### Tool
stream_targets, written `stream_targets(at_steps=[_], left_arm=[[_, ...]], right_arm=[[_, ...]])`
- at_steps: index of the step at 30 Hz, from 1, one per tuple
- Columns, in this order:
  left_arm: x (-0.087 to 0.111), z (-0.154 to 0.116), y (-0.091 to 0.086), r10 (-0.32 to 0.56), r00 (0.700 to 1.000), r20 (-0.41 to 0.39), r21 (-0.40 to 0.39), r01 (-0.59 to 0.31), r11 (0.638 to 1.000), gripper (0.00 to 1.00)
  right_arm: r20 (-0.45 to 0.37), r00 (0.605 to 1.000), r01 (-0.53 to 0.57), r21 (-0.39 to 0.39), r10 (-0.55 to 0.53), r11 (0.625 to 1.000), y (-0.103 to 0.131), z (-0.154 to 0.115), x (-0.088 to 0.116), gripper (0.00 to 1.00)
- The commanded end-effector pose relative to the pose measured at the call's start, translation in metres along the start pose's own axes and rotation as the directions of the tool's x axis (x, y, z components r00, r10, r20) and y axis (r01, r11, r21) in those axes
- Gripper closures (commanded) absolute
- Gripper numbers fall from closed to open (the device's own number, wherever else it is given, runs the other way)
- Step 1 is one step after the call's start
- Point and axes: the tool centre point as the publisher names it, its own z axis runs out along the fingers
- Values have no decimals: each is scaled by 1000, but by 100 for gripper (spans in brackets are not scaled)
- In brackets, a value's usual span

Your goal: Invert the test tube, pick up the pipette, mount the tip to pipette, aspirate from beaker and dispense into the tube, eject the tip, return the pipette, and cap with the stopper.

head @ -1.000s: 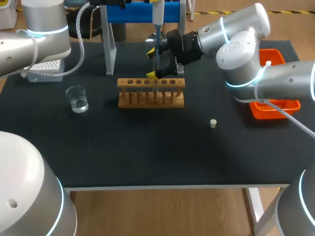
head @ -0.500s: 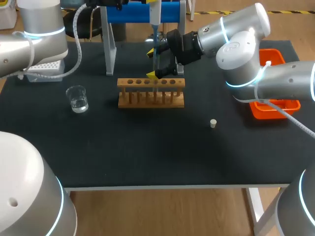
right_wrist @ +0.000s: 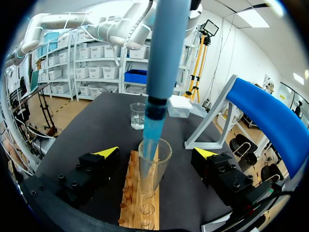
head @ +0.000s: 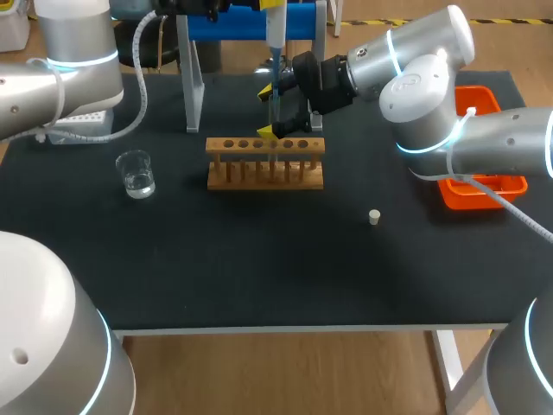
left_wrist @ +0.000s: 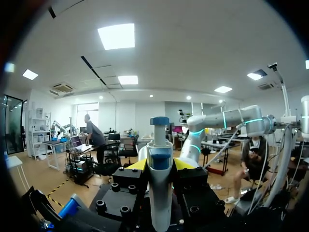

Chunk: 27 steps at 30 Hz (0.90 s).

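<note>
Wooden rack (head: 264, 164) stands mid-worktop (head: 259, 268) on the black surface, with one clear test tube (right_wrist: 155, 181) upright in a hole toward its right end. The pipette (head: 275, 33) hangs upright over that tube. Its blue tip (right_wrist: 151, 140) reaches down through the tube's mouth.

The left gripper (left_wrist: 160, 164) is pressed together on the pipette's pale body, one yellow finger against each side, below the blue plunger cap.

The right gripper (head: 274, 111) comes in at a downward slant from the rack's 1 o'clock. Its fingers are spread on either side of the tube, and a gap shows on both sides.

Seen from the rack:
- The glass beaker (head: 136, 174) with a little clear liquid is at 9 o'clock, apart from it.
- The white tip box (head: 79, 123) is at 10 o'clock, partly under the left arm.
- The small pale stopper (head: 374, 217) lies alone at 4 o'clock.
- An orange tray (head: 484, 190) sits at 3 o'clock near the worktop's edge, partly behind the right arm.
</note>
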Motion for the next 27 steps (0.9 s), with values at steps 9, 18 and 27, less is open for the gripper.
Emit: stream_targets(at_steps=[9,18,27], left_arm=[[-3,-1,6,-10,1000,-9,1,10,1000,100],[-3,-2,10,-9,1000,-11,4,9,1000,100],[-2,-1,13,-2,1000,-18,9,2,1000,100]], right_arm=[[-3,1000,0,2,0,1000,0,-1,-1,0],[-3,1000,0,2,0,1000,0,-1,-1,0],[-3,1000,0,2,0,1000,0,-1,-1,0]])
